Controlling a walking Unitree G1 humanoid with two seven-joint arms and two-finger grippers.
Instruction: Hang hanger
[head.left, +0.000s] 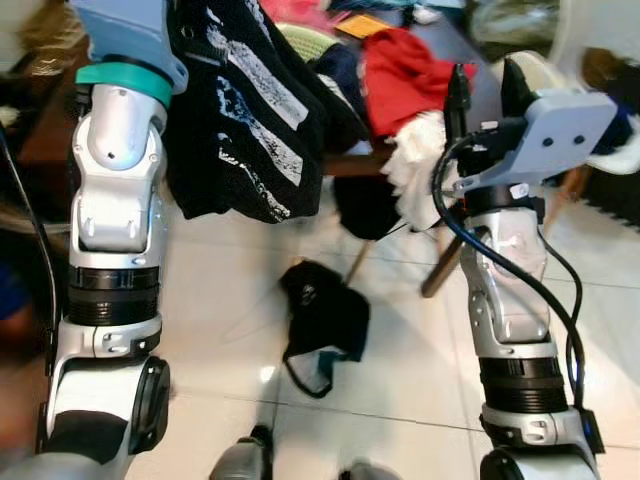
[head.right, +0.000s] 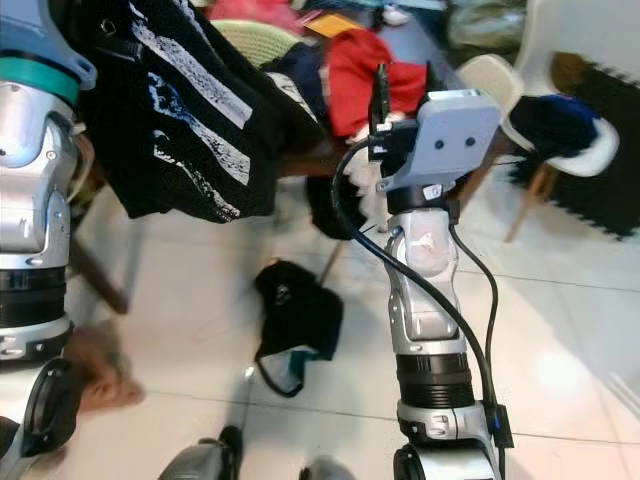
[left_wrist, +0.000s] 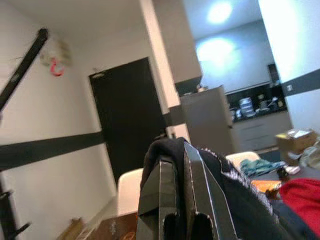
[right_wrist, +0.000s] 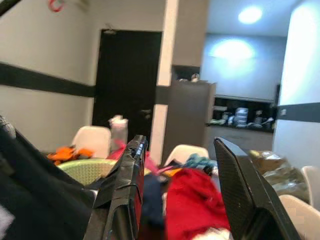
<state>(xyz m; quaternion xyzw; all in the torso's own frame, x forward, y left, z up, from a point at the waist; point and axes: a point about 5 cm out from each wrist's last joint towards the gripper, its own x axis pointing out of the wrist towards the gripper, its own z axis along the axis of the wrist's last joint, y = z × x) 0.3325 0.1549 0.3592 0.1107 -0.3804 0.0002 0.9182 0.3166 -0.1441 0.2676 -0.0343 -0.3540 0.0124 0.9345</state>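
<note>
Left gripper of mine is clenched on the black garment, raised high beside the table; the hanger itself I cannot make out under the cloth; right gripper stands spread and empty. Soft, limp load, I judge, likely to slip; best held at the stiff top.

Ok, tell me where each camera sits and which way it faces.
Left eye and right eye: on the head, looking down at the floor; both arms show.
Left wrist: looks along the left claw, shut on the black garment.
Right wrist: looks along the open right claw over the table.
Both wrists share the black door.
</note>
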